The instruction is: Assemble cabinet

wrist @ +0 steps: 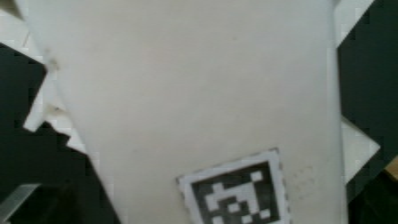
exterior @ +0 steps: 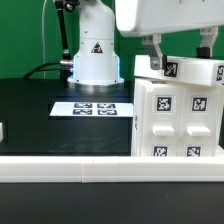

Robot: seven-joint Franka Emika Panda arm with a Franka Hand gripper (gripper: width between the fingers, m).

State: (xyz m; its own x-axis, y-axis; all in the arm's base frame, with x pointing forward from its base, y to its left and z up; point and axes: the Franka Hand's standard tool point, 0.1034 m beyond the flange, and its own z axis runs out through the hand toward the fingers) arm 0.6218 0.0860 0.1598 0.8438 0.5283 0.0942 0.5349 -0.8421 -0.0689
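Observation:
The cabinet [exterior: 178, 115] is a large white box with square black-and-white tags and stands at the exterior view's right. A white top panel [exterior: 185, 70] with tags on its edge lies across it. My gripper [exterior: 180, 52] hangs straight over this panel. Its two light grey fingers [exterior: 154, 50] stand wide apart, and their tips are hidden at the panel. In the wrist view the same white panel [wrist: 196, 100] fills the frame from very close, with one tag [wrist: 237, 190] on it. No fingertip shows there, so the grip is unclear.
The marker board [exterior: 92, 108] lies flat on the black table at the middle. The white robot base [exterior: 95, 55] stands behind it. A white rail [exterior: 70, 165] runs along the table's front edge. A small white piece [exterior: 3, 130] sits at the far left.

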